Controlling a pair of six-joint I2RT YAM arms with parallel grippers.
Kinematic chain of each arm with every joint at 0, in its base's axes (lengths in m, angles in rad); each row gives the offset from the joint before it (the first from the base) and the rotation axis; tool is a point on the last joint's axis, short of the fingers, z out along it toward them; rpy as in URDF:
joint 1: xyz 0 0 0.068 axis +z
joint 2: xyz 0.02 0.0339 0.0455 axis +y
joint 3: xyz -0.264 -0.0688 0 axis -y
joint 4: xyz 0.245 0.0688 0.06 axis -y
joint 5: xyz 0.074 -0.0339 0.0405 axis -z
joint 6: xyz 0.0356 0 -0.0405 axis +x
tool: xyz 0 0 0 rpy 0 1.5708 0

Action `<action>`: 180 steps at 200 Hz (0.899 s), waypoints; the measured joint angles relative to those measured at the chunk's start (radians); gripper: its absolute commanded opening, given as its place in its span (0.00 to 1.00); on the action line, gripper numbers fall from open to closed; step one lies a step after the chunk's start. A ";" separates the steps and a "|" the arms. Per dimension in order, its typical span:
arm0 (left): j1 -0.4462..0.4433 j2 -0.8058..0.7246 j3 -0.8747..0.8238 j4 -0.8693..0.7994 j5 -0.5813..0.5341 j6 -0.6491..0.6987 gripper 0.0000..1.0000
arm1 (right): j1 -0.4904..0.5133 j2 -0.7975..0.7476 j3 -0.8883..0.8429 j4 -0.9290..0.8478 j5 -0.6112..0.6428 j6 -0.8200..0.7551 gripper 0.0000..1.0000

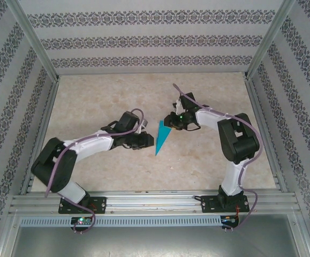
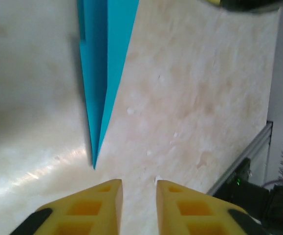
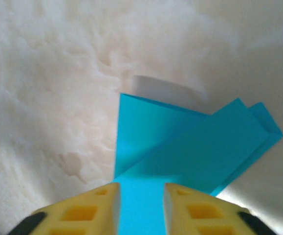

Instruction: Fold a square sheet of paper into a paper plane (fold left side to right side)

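With left gripper [image 2: 139, 185] and right gripper [image 3: 141, 190] slightly parted and empty, grasp the light, flimsy paper plane [image 1: 163, 136] along its stiffer crease.

White arms [image 1: 92, 143] with black joints, lilac cables [image 1: 186, 97], yellow ribbed fingers [image 2: 90, 208]

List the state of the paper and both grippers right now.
paper plane: folded into a narrow pointed dart, lying on the table between the grippers.
left gripper: jaws slightly apart, empty, just short of the dart's tip.
right gripper: jaws slightly apart over the dart's wide end, not pinching it.
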 measured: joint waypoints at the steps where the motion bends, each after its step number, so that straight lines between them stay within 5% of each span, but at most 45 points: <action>1: 0.003 -0.007 -0.002 0.002 -0.006 0.000 0.33 | 0.000 -0.003 0.001 -0.001 0.002 -0.003 0.48; 82: 0.127 -0.412 -0.152 0.002 -0.388 0.112 0.62 | 0.078 -0.212 0.051 -0.252 0.225 0.019 0.64; 136: 0.164 -0.629 -0.226 -0.006 -0.578 0.182 0.85 | 0.167 -0.207 0.100 -0.432 0.434 0.154 0.98; 180: 0.182 -0.720 -0.254 -0.038 -0.640 0.215 0.95 | 0.212 -0.141 0.203 -0.534 0.519 0.223 0.98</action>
